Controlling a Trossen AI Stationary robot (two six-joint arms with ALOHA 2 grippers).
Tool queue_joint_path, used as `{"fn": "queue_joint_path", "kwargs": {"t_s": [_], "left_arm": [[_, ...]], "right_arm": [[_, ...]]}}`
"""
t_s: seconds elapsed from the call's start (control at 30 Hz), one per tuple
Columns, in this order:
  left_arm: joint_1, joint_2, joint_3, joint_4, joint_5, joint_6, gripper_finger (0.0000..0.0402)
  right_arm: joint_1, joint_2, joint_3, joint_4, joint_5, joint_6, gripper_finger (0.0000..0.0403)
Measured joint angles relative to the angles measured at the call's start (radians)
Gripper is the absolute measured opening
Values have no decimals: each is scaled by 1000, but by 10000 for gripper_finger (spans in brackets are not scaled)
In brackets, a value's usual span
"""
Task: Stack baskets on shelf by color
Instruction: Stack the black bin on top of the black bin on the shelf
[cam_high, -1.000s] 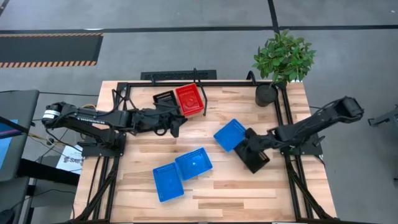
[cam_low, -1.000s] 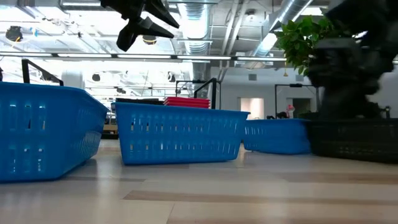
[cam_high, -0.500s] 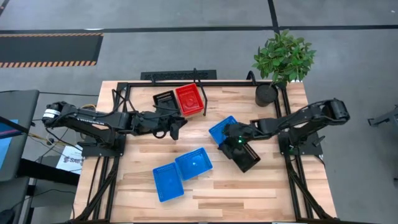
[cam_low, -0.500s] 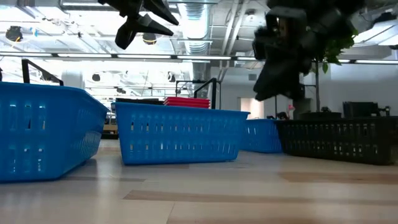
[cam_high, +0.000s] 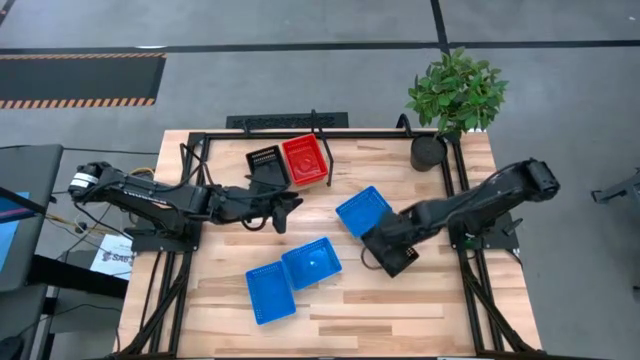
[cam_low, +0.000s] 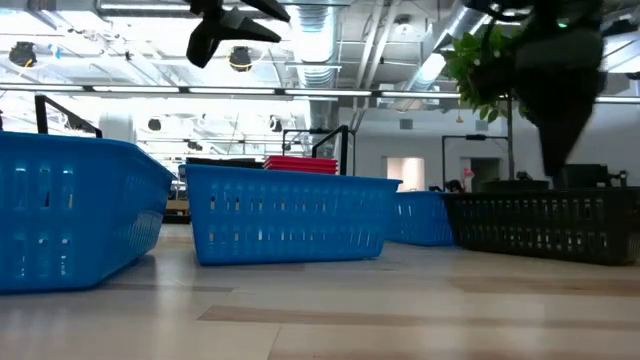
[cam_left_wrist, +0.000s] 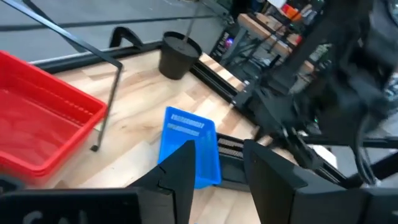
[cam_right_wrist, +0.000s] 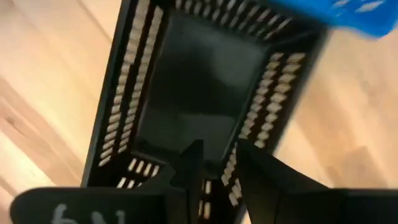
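Note:
A red basket (cam_high: 305, 160) and a small black basket (cam_high: 264, 160) rest on the shelf (cam_high: 225, 160) at the table's far side. Three blue baskets (cam_high: 363, 211) (cam_high: 311, 262) (cam_high: 270, 292) stand on the tabletop, and another black basket (cam_high: 402, 262) stands beside the right-hand blue one. My right gripper (cam_high: 385, 245) points straight down over this black basket (cam_right_wrist: 199, 74), open, its tips just above the rim (cam_low: 540, 200) and one long wall showing between the fingers. My left gripper (cam_high: 287, 210) hovers high near the shelf, open and empty (cam_left_wrist: 217, 149).
A potted plant (cam_high: 455, 95) in a dark pot (cam_high: 428, 152) stands at the far right corner. Black frame rails (cam_high: 462, 230) run along the table's right side. Bare wood lies along the near edge (cam_high: 400, 320).
The black basket has slid a little toward the table's left, nudging the blue basket beside it. My right gripper has risen and tipped from a slant to point straight down over the black basket. My left gripper has swung slightly toward the near edge.

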Motion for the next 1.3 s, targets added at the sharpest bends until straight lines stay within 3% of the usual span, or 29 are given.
{"fn": "queue_joint_path", "kwargs": {"t_s": [0.2,0.37,0.6,0.8,1.03,1.2,1.3], "left_arm": [[-10,0,0,0,-21,0,154],[-10,0,0,-11,-11,-3,164],[-10,0,0,-26,12,-19,164],[-17,14,1,-12,13,-19,164],[-32,184,11,58,39,-24,164],[-32,379,160,-21,134,-49,166],[-33,487,293,-167,153,-70,169]], "right_arm": [[60,134,-6,177,-22,20,118],[43,232,35,379,-77,-112,118],[-20,289,182,412,-75,-340,118],[-37,205,237,331,-58,-383,118],[9,57,238,110,62,-204,118],[96,-12,237,-50,174,-41,118],[151,-40,238,-127,211,59,118]]}}
